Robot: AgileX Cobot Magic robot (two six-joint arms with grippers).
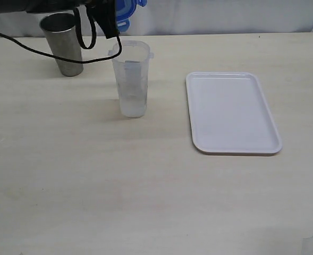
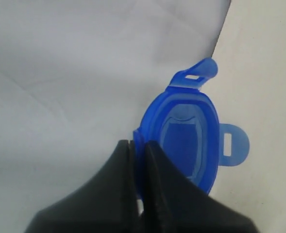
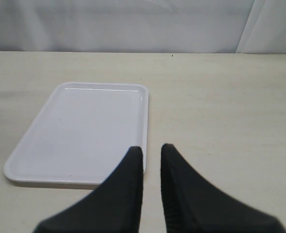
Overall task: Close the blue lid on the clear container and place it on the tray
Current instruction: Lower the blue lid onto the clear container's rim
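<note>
The blue lid (image 2: 181, 141) is pinched by its edge in the left claw (image 2: 137, 143), high near the clear container (image 1: 130, 79) standing on the counter (image 1: 145, 202). Lowered askew, it could be jammed crooked or the container toppled. The right claw (image 3: 151, 148) is held parted and empty.

A metal cup (image 1: 63, 45) stands upright at the far left of the table (image 1: 145, 191) in the exterior view, near the back edge. It tapers toward its base, its mouth is open and its dull grey wall shows a soft sheen. The table is pale, with a fine light wood grain running across it. A tiny dark speck (image 1: 260, 36) sits near the far edge. Behind the table hangs a whitish cloth (image 1: 225, 16) with loose folds
</note>
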